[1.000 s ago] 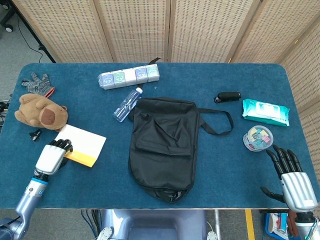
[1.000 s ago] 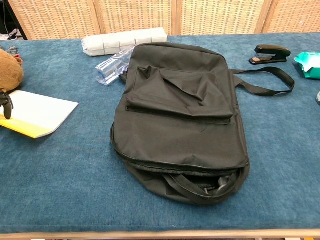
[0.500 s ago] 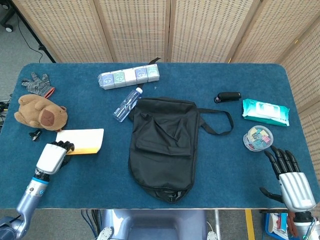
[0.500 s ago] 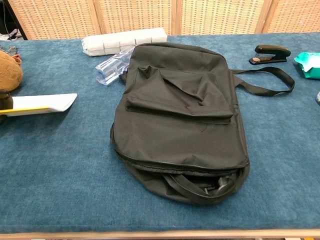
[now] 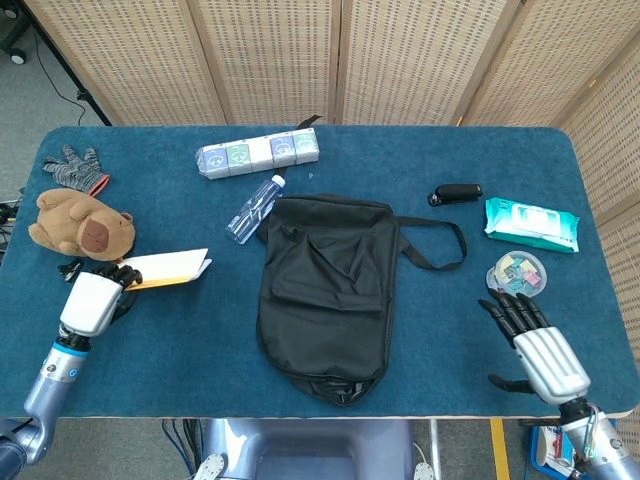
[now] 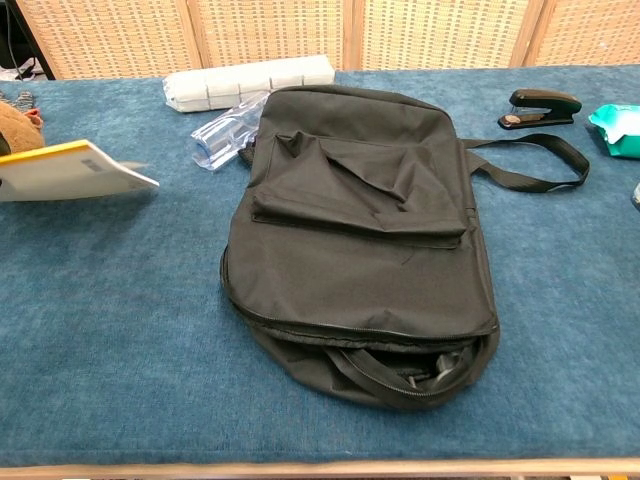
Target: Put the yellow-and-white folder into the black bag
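The yellow-and-white folder point(image 5: 167, 268) hangs tilted above the table at the left, pinched at its left end by my left hand point(image 5: 93, 298). In the chest view the folder point(image 6: 70, 170) shows at the left edge, lifted, and the hand is out of frame. The black bag point(image 5: 328, 295) lies flat at the table's middle, its zipped mouth point(image 6: 400, 372) gaping open at the near end. My right hand point(image 5: 535, 345) hovers over the near right corner with fingers spread and nothing in it.
A brown plush toy point(image 5: 80, 226) and a glove point(image 5: 72, 167) lie at the far left. A water bottle point(image 5: 255, 208) and a box row point(image 5: 258, 152) sit behind the bag. Stapler point(image 5: 455, 193), wipes pack point(image 5: 531, 223) and clip tub point(image 5: 515, 275) stand at right.
My left hand has lifted the folder off the table and tipped it up edgewise. My right hand has moved inward over the table's near right corner.
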You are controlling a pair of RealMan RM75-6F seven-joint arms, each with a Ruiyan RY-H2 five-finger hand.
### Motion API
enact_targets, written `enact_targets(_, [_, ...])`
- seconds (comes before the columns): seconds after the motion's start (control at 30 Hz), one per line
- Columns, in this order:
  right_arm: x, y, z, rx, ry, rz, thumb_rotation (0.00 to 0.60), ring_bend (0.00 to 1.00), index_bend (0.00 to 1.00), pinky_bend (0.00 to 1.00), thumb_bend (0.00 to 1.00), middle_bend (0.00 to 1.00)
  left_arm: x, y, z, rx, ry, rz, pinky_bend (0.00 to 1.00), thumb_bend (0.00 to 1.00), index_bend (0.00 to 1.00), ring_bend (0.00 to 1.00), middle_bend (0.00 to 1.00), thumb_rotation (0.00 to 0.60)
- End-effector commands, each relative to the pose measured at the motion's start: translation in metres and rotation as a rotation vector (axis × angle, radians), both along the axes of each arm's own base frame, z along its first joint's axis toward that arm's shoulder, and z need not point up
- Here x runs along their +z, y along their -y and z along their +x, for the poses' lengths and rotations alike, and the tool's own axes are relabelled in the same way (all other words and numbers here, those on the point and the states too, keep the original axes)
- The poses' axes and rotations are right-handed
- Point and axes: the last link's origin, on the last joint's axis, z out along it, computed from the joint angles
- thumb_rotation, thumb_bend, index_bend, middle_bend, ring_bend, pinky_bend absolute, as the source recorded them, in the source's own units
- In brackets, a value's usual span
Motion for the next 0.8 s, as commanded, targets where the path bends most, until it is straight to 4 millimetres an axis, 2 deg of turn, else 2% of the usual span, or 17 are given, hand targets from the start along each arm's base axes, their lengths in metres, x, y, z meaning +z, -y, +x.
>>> enact_targets(0.03, [-0.005, 0.014, 0.03, 0.059, 0.014, 0.124, 0.6, 0.0, 0.0, 0.0, 0.0, 0.0, 0.007, -0.006, 0.006, -0.023, 0.009, 0.02, 0.72, 0.43, 0.83, 0.59, 0.64, 0.6])
enact_targets(0.47, [-0.046, 0.025, 0.085, 0.118, 0.025, 0.331, 0.6, 0.0, 0.0, 0.0, 0.0, 0.0, 0.041, -0.027, 0.039, -0.132, 0.022, 0.085, 0.72, 0.43, 0.83, 0.6, 0.64, 0.6])
enact_targets(0.8, [-0.087, 0.041, 0.121, 0.123, 0.07, 0.385, 0.6, 0.0, 0.0, 0.0, 0.0, 0.0, 0.072, -0.03, 0.08, -0.228, 0.002, 0.027, 0.72, 0.43, 0.83, 0.59, 0.64, 0.6])
